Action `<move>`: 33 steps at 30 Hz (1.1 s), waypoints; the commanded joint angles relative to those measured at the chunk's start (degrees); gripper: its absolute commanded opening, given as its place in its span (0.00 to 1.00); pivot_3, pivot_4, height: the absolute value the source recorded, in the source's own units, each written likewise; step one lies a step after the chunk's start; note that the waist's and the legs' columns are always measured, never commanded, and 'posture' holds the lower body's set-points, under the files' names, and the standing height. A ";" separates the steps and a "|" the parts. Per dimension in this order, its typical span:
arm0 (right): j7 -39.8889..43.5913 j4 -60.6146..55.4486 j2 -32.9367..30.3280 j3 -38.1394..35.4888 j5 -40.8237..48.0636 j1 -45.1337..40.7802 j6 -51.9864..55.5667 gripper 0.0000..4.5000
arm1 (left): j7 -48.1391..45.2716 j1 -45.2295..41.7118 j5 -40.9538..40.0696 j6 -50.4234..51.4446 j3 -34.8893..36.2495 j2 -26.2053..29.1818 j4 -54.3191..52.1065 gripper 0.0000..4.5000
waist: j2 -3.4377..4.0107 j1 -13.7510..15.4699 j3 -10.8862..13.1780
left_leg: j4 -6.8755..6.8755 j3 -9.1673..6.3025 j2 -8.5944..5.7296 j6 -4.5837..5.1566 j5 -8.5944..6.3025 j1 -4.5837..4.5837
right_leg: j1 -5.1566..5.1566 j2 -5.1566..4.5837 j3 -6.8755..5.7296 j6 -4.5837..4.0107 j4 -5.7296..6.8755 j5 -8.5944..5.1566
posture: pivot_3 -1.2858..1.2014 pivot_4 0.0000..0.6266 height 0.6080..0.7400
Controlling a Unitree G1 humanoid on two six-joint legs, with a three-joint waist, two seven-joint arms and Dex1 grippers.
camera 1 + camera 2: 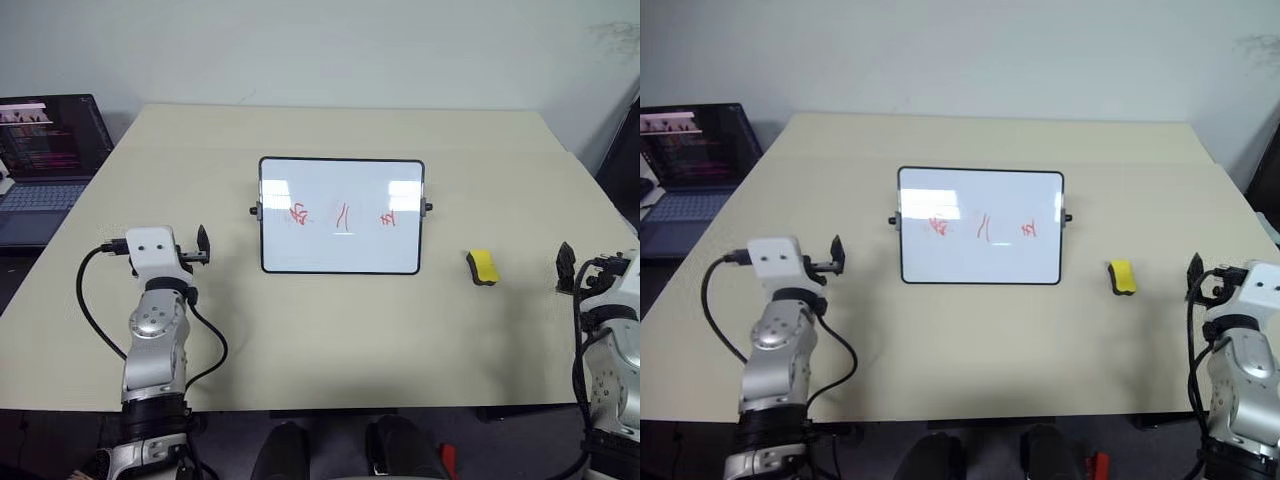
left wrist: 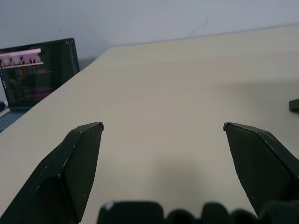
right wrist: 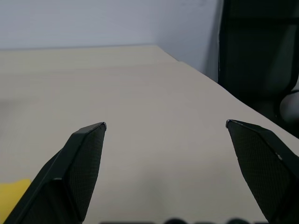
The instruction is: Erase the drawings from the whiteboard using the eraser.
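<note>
The whiteboard (image 1: 340, 250) stands propped in the middle of the table, with a thin black frame and a knob on each side. Three small red drawings (image 1: 342, 216) run in a row across its middle. The yellow eraser (image 1: 482, 267) lies flat on the table to the right of the board's lower corner. Its edge also shows beside my right gripper (image 3: 166, 125), which is open with nothing between its fingers, near the table's right edge and right of the eraser. My left gripper (image 2: 163, 126) is open and empty too, over the table to the left of the board.
The beige table (image 1: 330, 340) is bare around the board and eraser. An open laptop (image 1: 45, 150) sits off the table's far left corner. A black chair (image 3: 261, 51) stands just past the table's right edge.
</note>
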 commanded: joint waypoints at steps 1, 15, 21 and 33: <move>-0.99 -2.16 -0.86 -1.50 1.60 -0.59 3.05 0.99 | 1.70 0.20 1.07 -0.94 0.21 -0.68 -0.42 1.00 | 0.00 -0.01 0.00 | 0.00 0.00 0.00 0.00 0.00 0.00 | 0.00 0.00 0.00 0.00 0.00 0.00 | 0.52 0.24 1.00; -1.53 -11.16 -0.88 -2.24 4.43 0.10 6.70 0.99 | -9.31 -3.61 -9.53 -3.36 4.93 4.31 -1.91 1.00 | 0.01 0.00 0.00 | -0.01 -0.03 0.04 0.00 0.00 -0.01 | -0.01 0.10 -0.05 0.19 0.00 -0.12 | 0.52 0.24 1.00; -0.19 -21.72 0.71 0.67 15.08 2.12 15.79 0.99 | -35.20 -10.81 -23.36 4.31 1.90 14.97 -3.32 1.00 | 0.02 -0.15 0.02 | -0.01 -0.02 0.01 -0.01 0.00 -0.05 | -0.02 0.23 -0.04 0.09 -0.02 -0.06 | 0.52 0.24 1.00; -3.92 -25.02 -3.60 12.74 16.13 -2.80 32.01 0.99 | -68.34 -16.08 -28.34 14.77 -15.84 26.55 -10.26 1.00 | 0.16 -0.48 0.10 | -0.03 0.01 0.03 0.01 0.00 -0.03 | -0.06 0.39 0.03 0.16 -0.03 -0.15 | 0.52 0.24 1.00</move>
